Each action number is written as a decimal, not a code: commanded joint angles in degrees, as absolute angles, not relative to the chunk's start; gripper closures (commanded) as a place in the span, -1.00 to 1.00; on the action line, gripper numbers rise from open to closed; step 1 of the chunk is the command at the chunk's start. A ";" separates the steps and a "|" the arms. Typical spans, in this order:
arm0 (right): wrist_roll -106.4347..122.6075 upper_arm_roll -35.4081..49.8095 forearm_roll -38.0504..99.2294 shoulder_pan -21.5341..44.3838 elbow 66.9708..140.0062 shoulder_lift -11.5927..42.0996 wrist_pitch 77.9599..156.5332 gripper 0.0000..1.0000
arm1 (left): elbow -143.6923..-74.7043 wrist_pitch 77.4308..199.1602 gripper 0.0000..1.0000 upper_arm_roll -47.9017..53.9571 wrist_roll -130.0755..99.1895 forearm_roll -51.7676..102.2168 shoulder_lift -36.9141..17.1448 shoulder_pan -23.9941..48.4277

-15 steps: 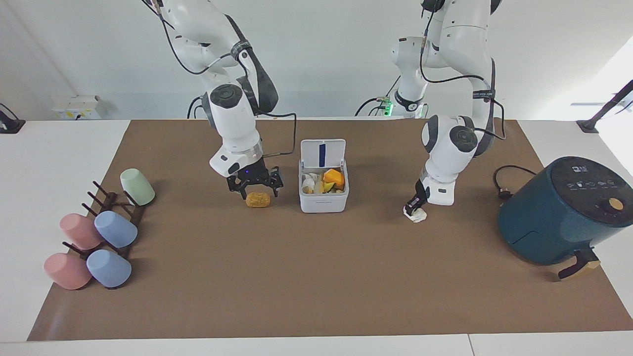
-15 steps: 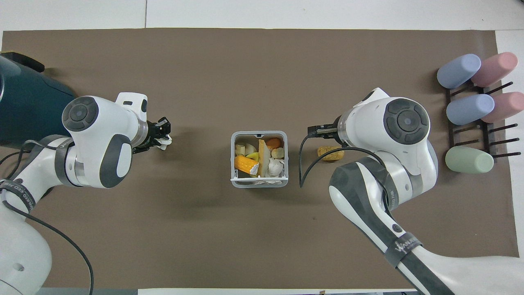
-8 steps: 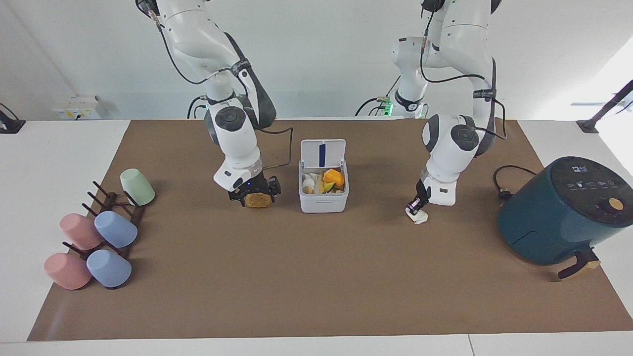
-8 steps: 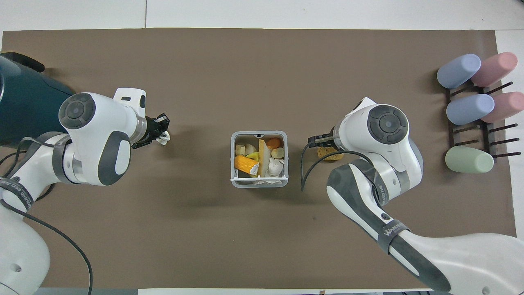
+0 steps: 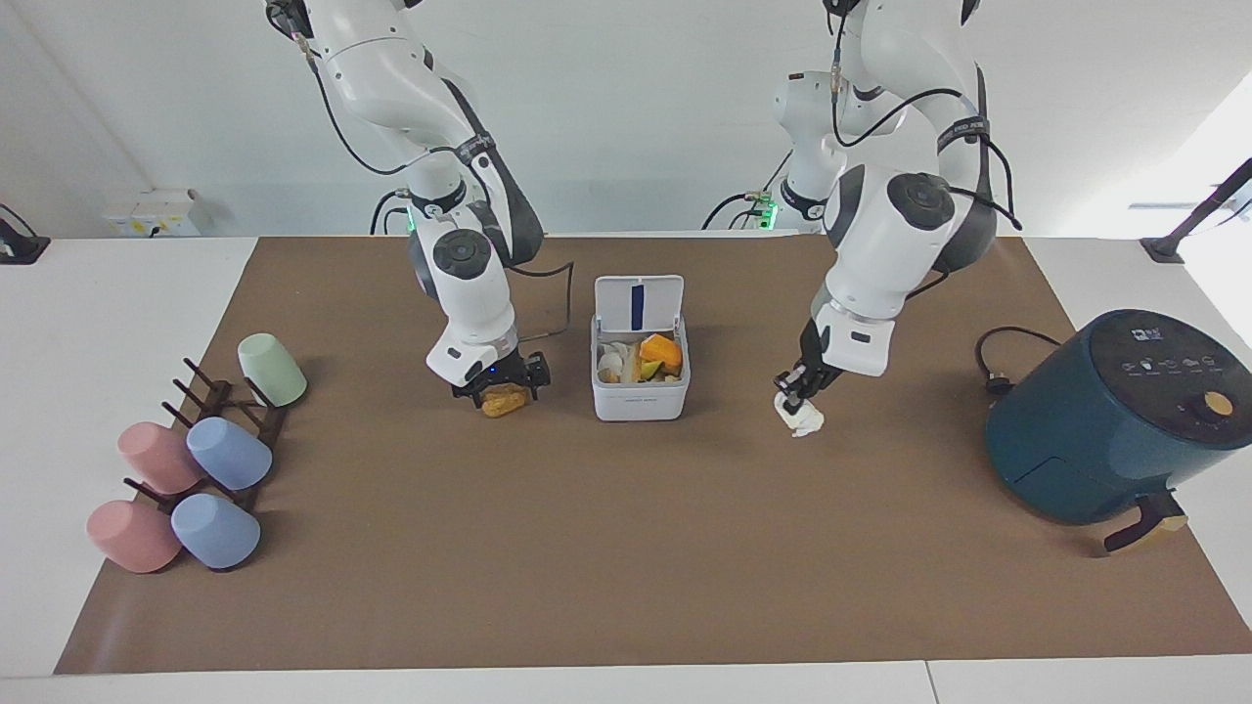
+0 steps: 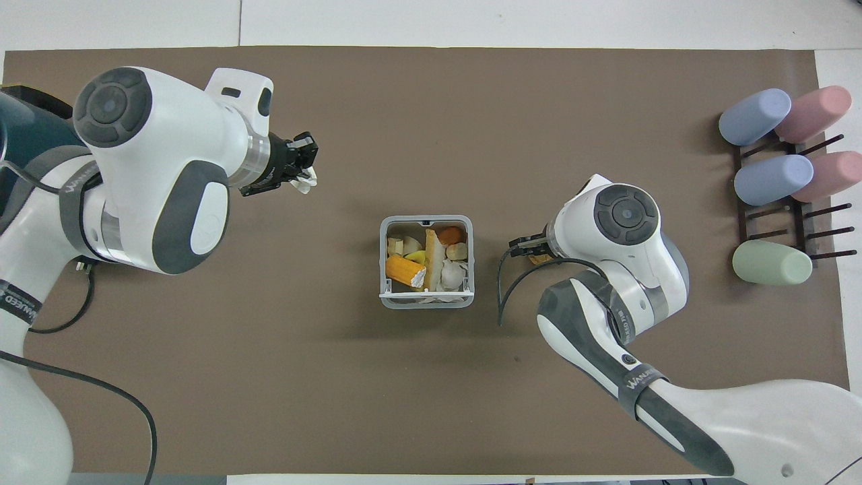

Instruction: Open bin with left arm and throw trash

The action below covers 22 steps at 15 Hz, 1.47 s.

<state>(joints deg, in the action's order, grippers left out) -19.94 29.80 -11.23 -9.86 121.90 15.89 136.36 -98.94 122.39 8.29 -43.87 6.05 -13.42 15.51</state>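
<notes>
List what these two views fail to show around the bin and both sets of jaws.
- Golden-brown lump: overhead view, nearly all hidden under the right arm's wrist.
- Bin lid's outer face: turned away in the facing view, edge-on overhead.
- Lower trash in the bin: buried under the top pieces, both views.
- Air fryer: overhead view, partly covered by the left arm.
</notes>
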 commanded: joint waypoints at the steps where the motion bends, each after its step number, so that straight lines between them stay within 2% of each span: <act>1: -21.01 30.23 -12.48 -10.28 123.22 15.21 137.90 -1.00 | -97.47 121.90 1.00 9.13 -42.54 8.17 -13.80 18.63; 9: -20.57 30.23 -12.48 -10.28 124.54 14.68 137.90 -1.00 | -103.87 122.87 1.00 13.89 -29.27 9.93 -11.69 23.11; 10: -20.48 30.23 -12.48 -10.28 124.54 14.68 137.90 -0.79 | -105.37 123.65 1.00 13.97 -28.75 9.93 -10.91 23.46; 11: -20.48 30.23 -12.57 -10.28 124.54 14.68 137.90 0.03 | -106.95 124.62 1.00 13.97 -28.31 9.93 -10.38 23.55; 12: -20.48 30.23 -12.57 -10.28 124.54 14.68 137.99 0.97 | -108.35 126.02 1.00 13.97 -28.30 9.93 -9.76 24.25; 15: -20.74 30.15 -12.57 -10.37 123.84 14.94 137.99 1.00 | -109.68 128.75 1.00 13.80 -28.39 9.93 -10.98 26.70; 20: -22.14 30.41 -11.69 -10.81 117.35 14.42 135.28 1.00 | -112.32 131.83 1.00 13.80 -28.21 9.93 -11.34 27.07; 21: -23.19 30.50 -11.60 -10.64 115.77 14.07 133.35 1.00 | -112.50 131.84 0.74 13.80 -28.30 10.02 -11.34 27.07; 22: -24.68 30.59 -11.60 -10.29 114.27 13.71 131.50 1.00 | -112.50 131.57 -0.17 13.71 -28.47 9.93 -11.25 27.07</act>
<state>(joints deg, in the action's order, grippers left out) -21.74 29.80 -11.29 -10.10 117.24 14.66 135.24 -110.65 130.46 14.60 -29.61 8.31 -12.36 26.44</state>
